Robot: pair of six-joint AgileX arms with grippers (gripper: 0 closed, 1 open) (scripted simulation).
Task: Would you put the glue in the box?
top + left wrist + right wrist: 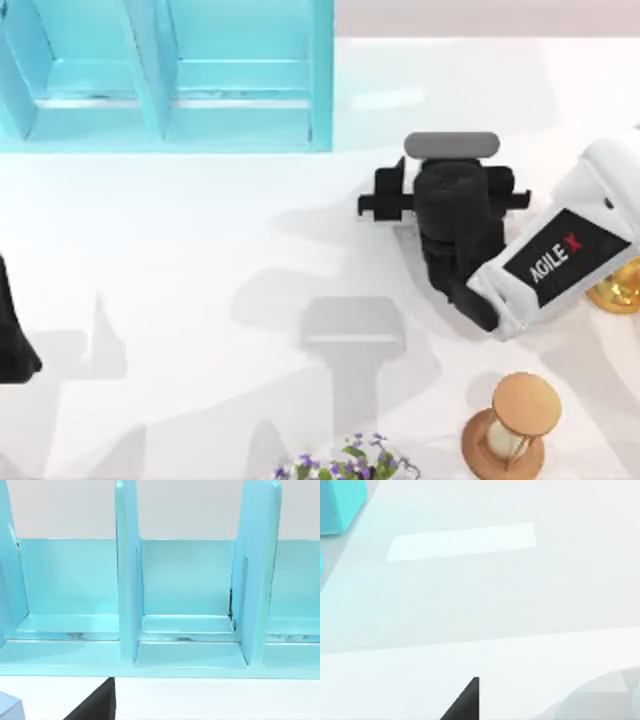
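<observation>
**White arm reaching over the table, glue hiding somewhere**

Closest to the camera in the top view, the right arm (560, 255), with its white shell and black label, is leaning in from the right side. Its black right gripper (385, 205) is pointing down and toward the back of the white table (200, 250), to the right of the big light turquoise box (320, 80) with thick walls. The box is where the glue belongs. Whether this claw is spread, pressed together or pinching something, I cannot tell. Where the small glue bottle is, I cannot tell either; it may be hiding under the arm. The black left arm (12, 340) is waiting at the left edge, out of the way. A wooden hourglass (510, 430), some purple flowers (350, 465) and a shiny gold thing (618, 290) are sitting near the bottom and right, well apart from the box.

From the left wrist view, the camera is looking straight into the box. An upright divider (127, 580) is splitting it into open compartments, ready to take something. I cannot tell how the left claw is set.

From the right wrist view, the camera is looking across the bare table, with a corner of the box showing far off. A small dark wedge (467, 702) is poking in at the near edge.
</observation>
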